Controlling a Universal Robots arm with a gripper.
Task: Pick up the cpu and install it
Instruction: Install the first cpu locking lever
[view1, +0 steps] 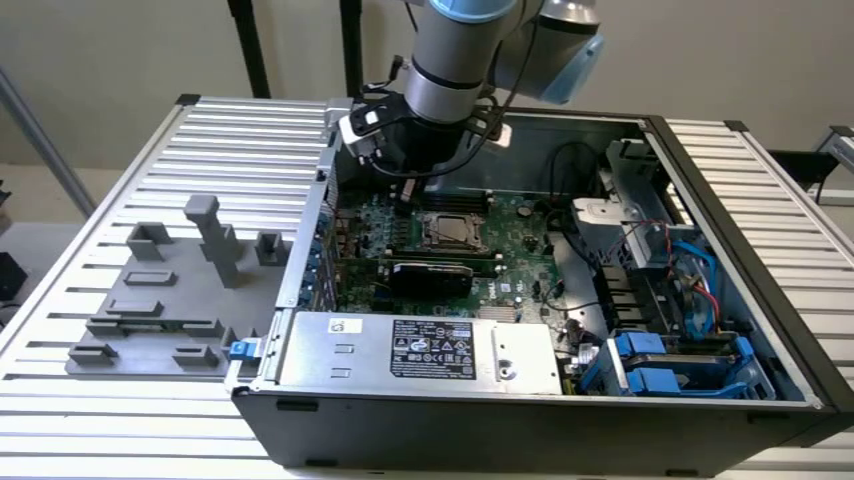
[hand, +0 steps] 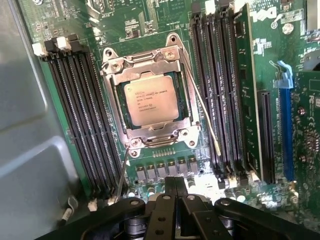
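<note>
Wide across the scene runs the slatted metal worktop (view1: 160, 420), and on it lies the open computer case (view1: 747, 300), its inside facing up. Over the case's far side hangs the robot arm (view1: 454, 70), pointing straight down at the green motherboard (view1: 521, 250). Along the case's near wall sits the silver power supply (view1: 400, 350), label up. Out at the exterior view's left, a grey fixture plate (view1: 147, 320) with its upright blocks rests on the worktop, well apart from the arm.

Down on the board now: the socket (hand: 117, 65), a metal frame with screws at its corners, sits between two banks of black memory slots (hand: 80, 120). A thin wire lever (hand: 200, 100) slants along one side of the frame.

And there's the cpu (hand: 150, 102), flat inside that socket frame, silvery top up, print readable. From the exterior view it shows as a pale square (view1: 449, 228) just beside the arm's tip.

The fingers (hand: 169, 192) are pressed together, nothing between them, hovering above the board near the socket's edge, clear of the cpu.
</note>
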